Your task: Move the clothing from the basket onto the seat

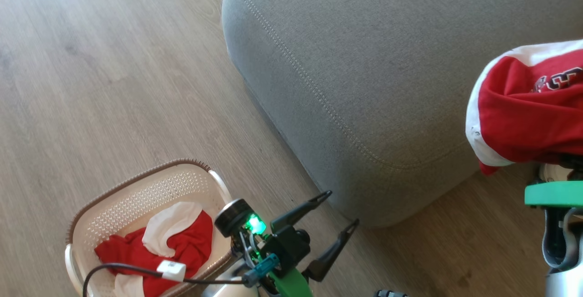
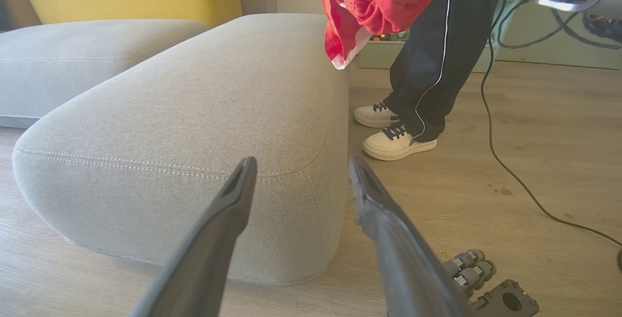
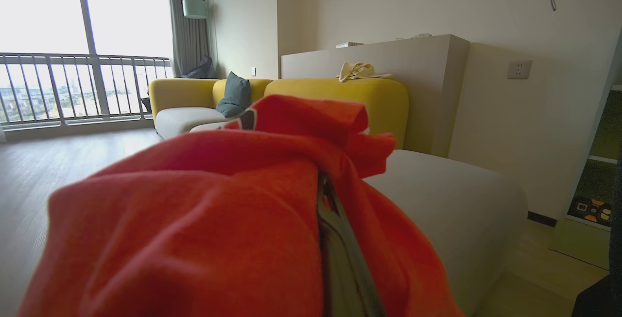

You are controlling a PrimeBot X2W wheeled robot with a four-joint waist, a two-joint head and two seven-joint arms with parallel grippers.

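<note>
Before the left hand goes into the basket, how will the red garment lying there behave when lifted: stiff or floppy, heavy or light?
Probably floppy: the red garment lies crumpled in folds inside the basket. It will likely sag and trail, as the raised garment droops in loose folds. It looks like thin cloth, so probably light for its size.
</note>
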